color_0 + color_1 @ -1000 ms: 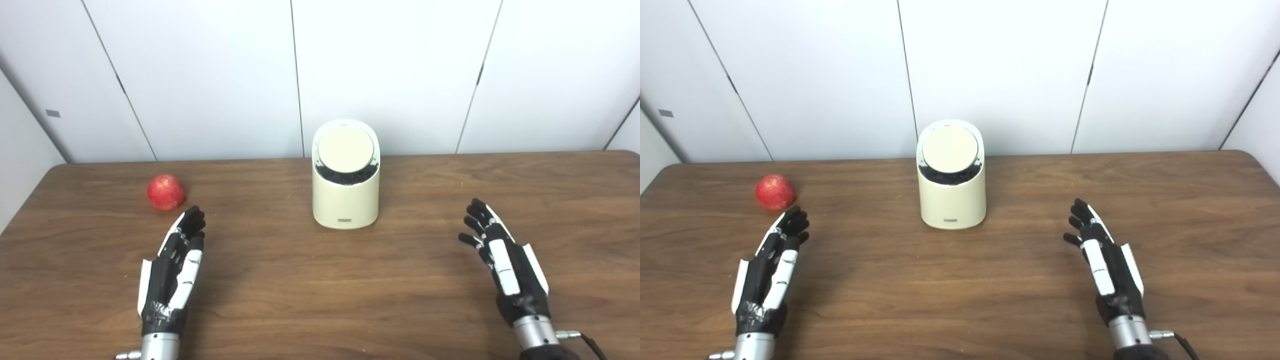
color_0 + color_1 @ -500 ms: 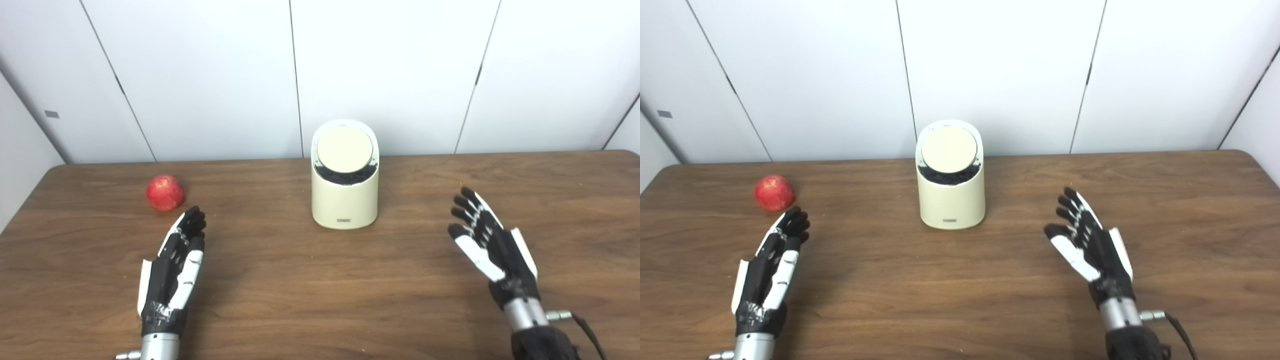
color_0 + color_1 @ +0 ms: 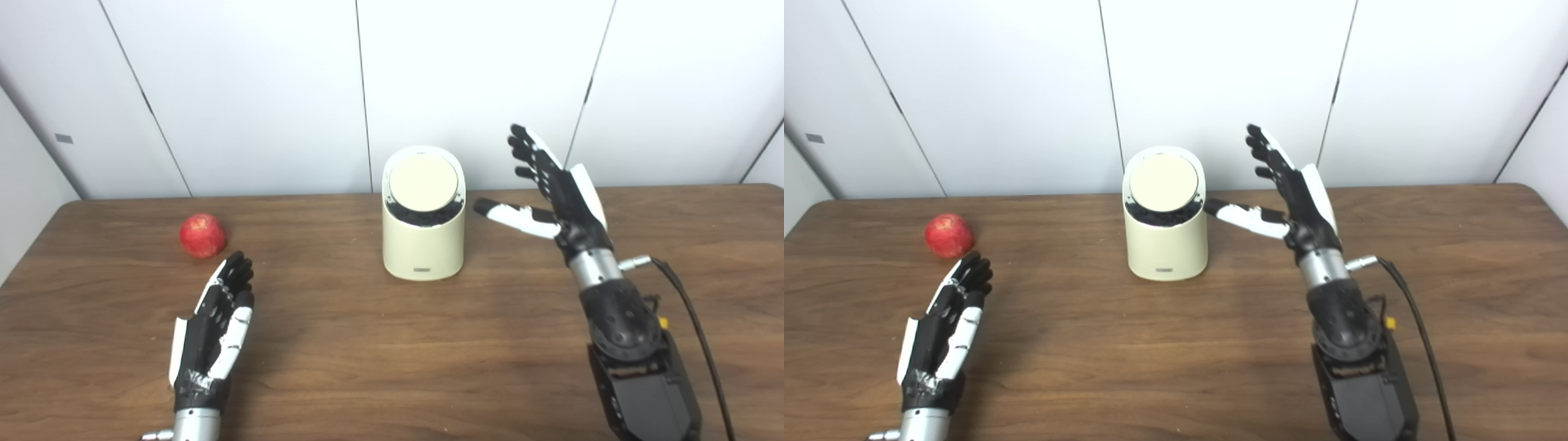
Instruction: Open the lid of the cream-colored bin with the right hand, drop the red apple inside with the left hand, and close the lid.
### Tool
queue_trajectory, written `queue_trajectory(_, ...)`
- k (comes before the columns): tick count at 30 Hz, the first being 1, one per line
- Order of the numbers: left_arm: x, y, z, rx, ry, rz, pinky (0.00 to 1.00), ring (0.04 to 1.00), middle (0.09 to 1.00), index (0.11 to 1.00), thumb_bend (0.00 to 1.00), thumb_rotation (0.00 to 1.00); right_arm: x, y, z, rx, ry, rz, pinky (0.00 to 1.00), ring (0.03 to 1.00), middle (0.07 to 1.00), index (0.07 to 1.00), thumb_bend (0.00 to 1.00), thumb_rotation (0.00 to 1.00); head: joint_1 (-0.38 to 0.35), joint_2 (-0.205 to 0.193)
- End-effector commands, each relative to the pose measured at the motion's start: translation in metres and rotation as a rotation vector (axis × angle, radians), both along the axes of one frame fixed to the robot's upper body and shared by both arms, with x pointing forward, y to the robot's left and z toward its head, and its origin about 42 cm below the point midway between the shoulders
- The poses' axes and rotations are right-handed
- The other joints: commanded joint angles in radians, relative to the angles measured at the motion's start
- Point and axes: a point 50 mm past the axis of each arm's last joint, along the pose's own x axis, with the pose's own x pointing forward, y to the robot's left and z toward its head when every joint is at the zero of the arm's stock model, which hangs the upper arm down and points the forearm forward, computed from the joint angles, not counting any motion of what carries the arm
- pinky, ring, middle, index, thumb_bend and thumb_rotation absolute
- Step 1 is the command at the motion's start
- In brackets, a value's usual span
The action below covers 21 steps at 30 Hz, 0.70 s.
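Note:
The cream-colored bin [image 3: 422, 245] stands upright at the back middle of the wooden table [image 3: 367, 355]. Its round lid [image 3: 423, 180] is tilted toward me, with a dark gap below its lower edge. The red apple [image 3: 202, 235] lies on the table at the far left. My left hand [image 3: 215, 324] is held open and empty above the table, its fingertips just short of the apple. My right hand [image 3: 551, 190] is raised in the air to the right of the bin, open and empty, its thumb stretched toward the bin without touching it.
White wall panels [image 3: 478, 86] stand close behind the table's far edge. A black cable [image 3: 692, 318] hangs from my right wrist down along the forearm.
My right hand has risen from the table's right side and moved left and back, up beside the bin's top. The left hand, apple and bin have not moved.

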Motion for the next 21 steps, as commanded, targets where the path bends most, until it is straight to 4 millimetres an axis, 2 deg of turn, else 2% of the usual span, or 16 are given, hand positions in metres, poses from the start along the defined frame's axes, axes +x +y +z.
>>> queue_trajectory(1, -0.024, -0.010, -0.039, -0.039, 0.134, 0.004, 0.89, 0.891, 0.888, 0.920, 0.41, 0.55, 0.011, 0.009, 0.028, -0.034, -0.087, 0.010, 0.83, 0.906, 0.909, 0.931, 0.91, 0.46, 0.000, 0.000)
queue_trajectory(8, -0.024, -0.013, -0.042, -0.059, 0.126, 0.001, 0.90, 0.888, 0.890, 0.920, 0.41, 0.53, 0.041, 0.028, 0.048, -0.101, -0.112, 0.026, 0.82, 0.912, 0.915, 0.932, 0.88, 0.38, 0.000, -0.001)
queue_trajectory(14, -0.022, -0.017, -0.042, -0.077, 0.129, 0.000, 0.90, 0.887, 0.884, 0.918, 0.42, 0.50, 0.066, 0.040, 0.060, -0.176, -0.120, 0.027, 0.84, 0.908, 0.912, 0.939, 0.89, 0.37, 0.008, -0.004)
queue_trajectory(21, -0.021, -0.019, -0.044, -0.077, 0.135, 0.004, 0.90, 0.887, 0.883, 0.921, 0.42, 0.49, 0.081, 0.046, 0.064, -0.271, -0.143, -0.006, 0.78, 0.865, 0.896, 0.931, 0.91, 0.36, 0.012, -0.004)
